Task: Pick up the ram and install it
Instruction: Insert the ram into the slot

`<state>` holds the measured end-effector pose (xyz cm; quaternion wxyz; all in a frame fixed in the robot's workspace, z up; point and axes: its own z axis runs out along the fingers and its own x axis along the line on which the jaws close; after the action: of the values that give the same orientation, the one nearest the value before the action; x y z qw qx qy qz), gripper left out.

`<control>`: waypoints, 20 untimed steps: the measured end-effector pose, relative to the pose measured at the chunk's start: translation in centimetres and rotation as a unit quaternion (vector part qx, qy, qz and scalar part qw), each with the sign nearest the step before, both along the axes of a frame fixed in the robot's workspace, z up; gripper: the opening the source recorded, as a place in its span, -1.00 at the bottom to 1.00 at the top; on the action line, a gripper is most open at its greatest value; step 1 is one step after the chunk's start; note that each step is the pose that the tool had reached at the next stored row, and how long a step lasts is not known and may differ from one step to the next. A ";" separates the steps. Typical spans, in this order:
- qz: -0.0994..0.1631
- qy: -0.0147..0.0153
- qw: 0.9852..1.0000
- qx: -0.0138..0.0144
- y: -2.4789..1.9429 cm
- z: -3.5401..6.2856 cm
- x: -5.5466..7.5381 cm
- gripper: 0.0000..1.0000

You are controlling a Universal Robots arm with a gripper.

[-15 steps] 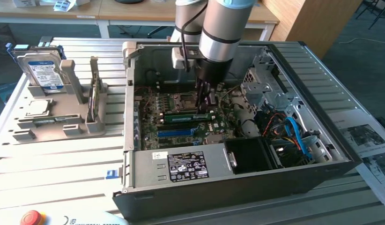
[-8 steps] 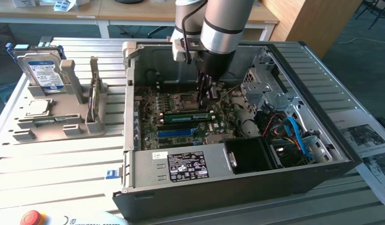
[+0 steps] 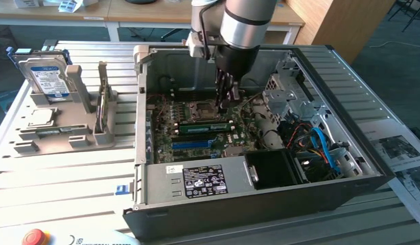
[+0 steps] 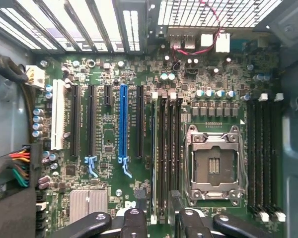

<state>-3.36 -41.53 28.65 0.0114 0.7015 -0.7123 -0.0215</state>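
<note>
Partly open and grasping nothing, tool point(image 4: 160, 220) fingers point(image 4: 134, 220) astride the memory slots point(image 4: 167, 153) beside the socket point(image 4: 213, 166). Mid-frame in the exterior view, green ram point(image 3: 204, 126) lying along its slot just below the tool tips, apparently seated. For seating well: stay square to the slot, press straight down, evenly at both ends, clear of the socket. Latches too small to judge.
</note>
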 end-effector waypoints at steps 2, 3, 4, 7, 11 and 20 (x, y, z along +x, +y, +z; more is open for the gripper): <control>0.000 0.000 1.000 0.000 0.00 0.52 0.0 -0.38; 0.000 0.000 1.000 0.000 0.00 0.78 0.0 -0.38; 0.000 0.000 1.000 0.000 0.00 0.99 0.0 -0.38; 0.000 0.000 1.000 0.000 0.00 1.64 0.0 -0.38; 0.000 0.000 1.000 0.000 0.00 2.63 0.1 -0.38; 0.000 0.000 1.000 0.000 0.00 4.27 0.1 -0.38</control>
<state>-3.29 -41.53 32.92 0.0115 0.7015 -0.7123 -0.0214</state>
